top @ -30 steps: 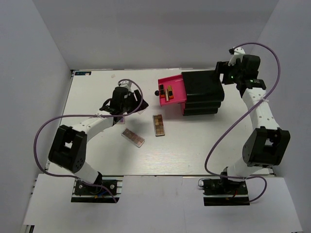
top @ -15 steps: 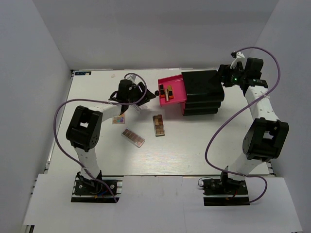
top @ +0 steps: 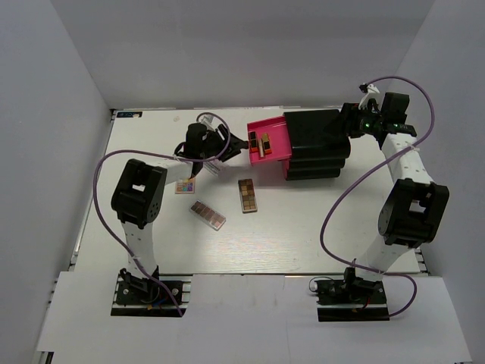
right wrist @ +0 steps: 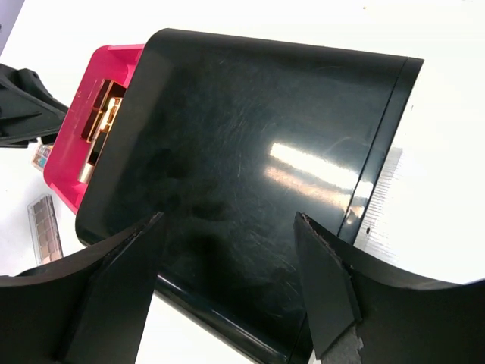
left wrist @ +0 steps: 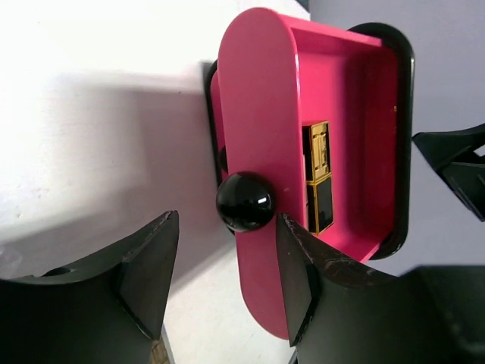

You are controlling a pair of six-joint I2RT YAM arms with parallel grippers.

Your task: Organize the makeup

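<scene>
The pink drawer (top: 269,139) stands pulled out of the black box (top: 318,144) and holds two gold-and-black lipsticks (top: 262,144). My left gripper (top: 237,142) is open and empty, its fingers on either side of the drawer's black knob (left wrist: 245,201) without touching it. The lipsticks (left wrist: 318,178) lie inside the drawer (left wrist: 261,114). My right gripper (top: 350,121) is open and empty, just above the box's top (right wrist: 250,144). A brown palette (top: 247,195), a pink palette (top: 208,215) and a small colourful palette (top: 185,186) lie on the table.
The box has two more shut drawers below the open one. The white table (top: 303,227) is walled in by grey panels. Purple cables loop from both arms. A white card-like thing (top: 213,169) lies under the left arm.
My left gripper has swung right from above the small palette to the drawer's knob, uncovering that palette. My right gripper has shifted slightly over the box top.
</scene>
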